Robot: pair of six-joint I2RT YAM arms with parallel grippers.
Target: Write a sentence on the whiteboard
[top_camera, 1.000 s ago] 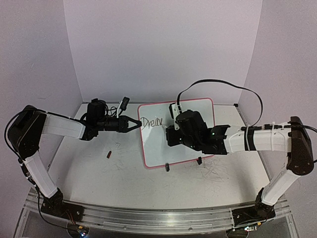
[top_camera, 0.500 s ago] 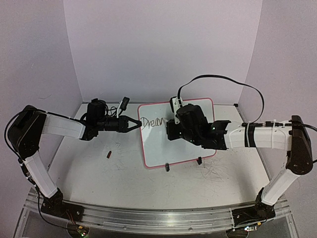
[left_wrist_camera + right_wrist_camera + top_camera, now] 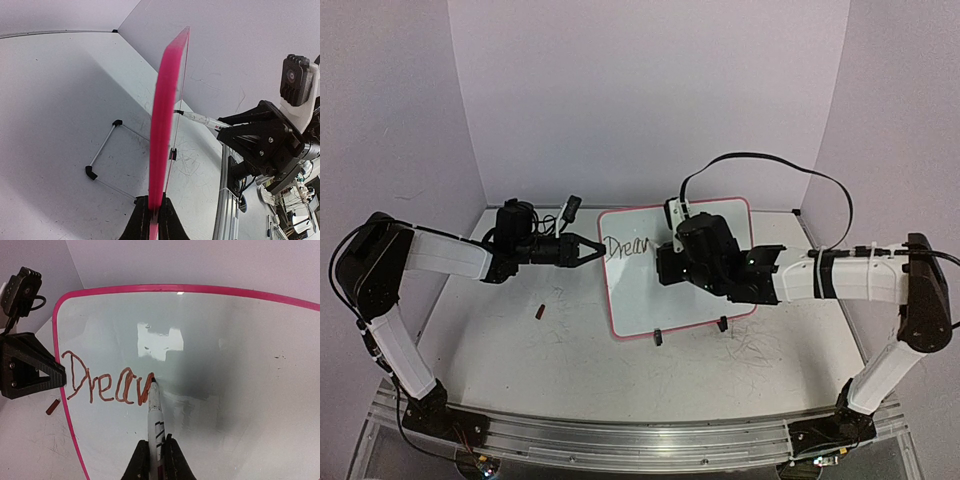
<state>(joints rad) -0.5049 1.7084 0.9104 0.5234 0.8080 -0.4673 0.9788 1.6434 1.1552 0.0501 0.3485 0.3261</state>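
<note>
Left claw (image 3: 592, 250) is clamped on the pink left edge of the whiteboard (image 3: 640, 300). That looks the right hold: thin, light, stiff, glossy, likely tippy on its wire feet. It stands mid-desk (image 3: 520, 350), face tilted toward the arms, long side running left to right. Right claw (image 3: 157, 452) pinches the marker (image 3: 154, 407), tip on the sentence (image 3: 105, 382), which reads roughly "Drea".
</note>
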